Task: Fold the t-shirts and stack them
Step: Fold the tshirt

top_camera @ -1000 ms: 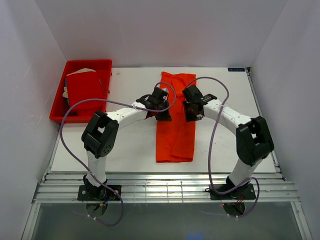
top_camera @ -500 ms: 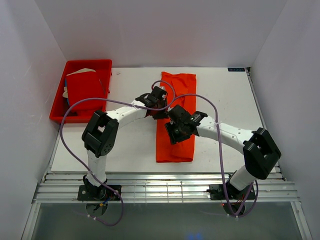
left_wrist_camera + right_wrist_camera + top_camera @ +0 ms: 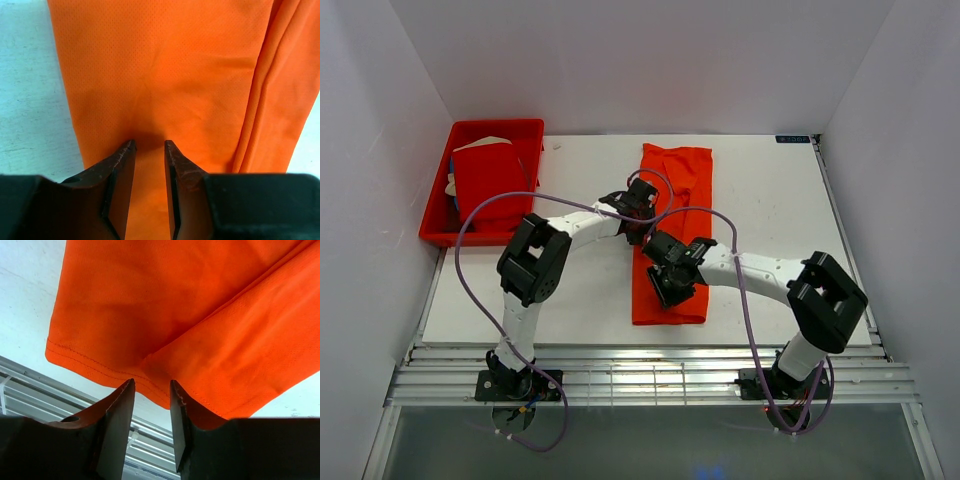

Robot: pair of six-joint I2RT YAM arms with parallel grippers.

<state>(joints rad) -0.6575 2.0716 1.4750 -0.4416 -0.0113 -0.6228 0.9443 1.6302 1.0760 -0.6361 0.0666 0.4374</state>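
The bright orange t-shirt [image 3: 685, 175] lies folded into a long narrow strip down the middle of the white table [image 3: 770, 200]. My left gripper [image 3: 638, 222] is low over its left edge at mid-length. Its jaws stand open in the left wrist view [image 3: 149, 145], with flat orange cloth [image 3: 175, 65] beneath them. My right gripper [image 3: 660, 290] hangs over the strip's near end. It is open [image 3: 152, 382], just above the stitched hem of the orange cloth [image 3: 150, 290]. The deeper red t-shirt [image 3: 490, 180] lies folded in the red tray [image 3: 495, 125] at the back left.
Metal rails [image 3: 650, 365] run along the table's near edge, just beyond the shirt's hem. Purple cables [image 3: 740, 300] loop off both arms. White walls close in the back and both sides.
My left gripper has opened and come down over the orange cloth. The right arm has swung from the strip's right side at mid-length to its near end.
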